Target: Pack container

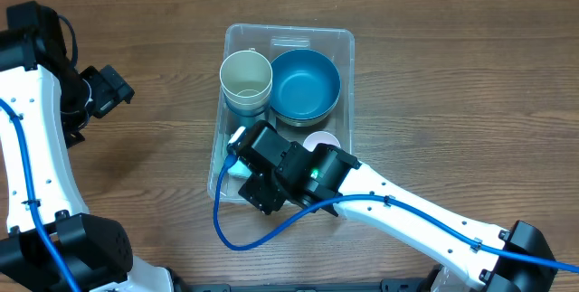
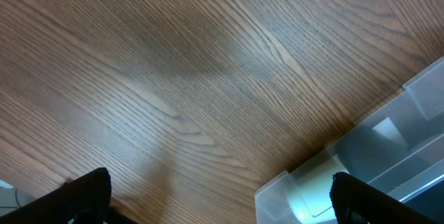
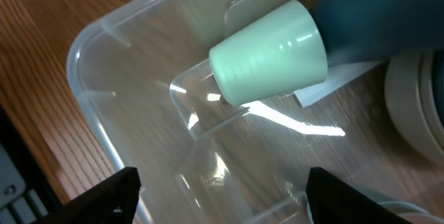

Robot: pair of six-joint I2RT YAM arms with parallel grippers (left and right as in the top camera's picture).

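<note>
The clear container [image 1: 288,32] stands in the middle of the table. It holds a pale green cup [image 1: 246,77] at its far left and a blue bowl [image 1: 305,84] at its far right. A pale pink cup [image 1: 321,140] shows partly behind my right arm. My right gripper [image 1: 242,150] is open and empty over the container's near left part. In the right wrist view, the gripper [image 3: 222,200] hangs above the bare container floor [image 3: 139,127], near the green cup [image 3: 270,54]. My left gripper [image 1: 116,89] is open and empty over the table, left of the container.
In the left wrist view, the open left gripper [image 2: 222,207] is over bare wood, with a container corner [image 2: 291,189] at the lower right. The right wrist view shows a white label [image 3: 333,85] and a beige bowl rim [image 3: 416,106] under the blue bowl.
</note>
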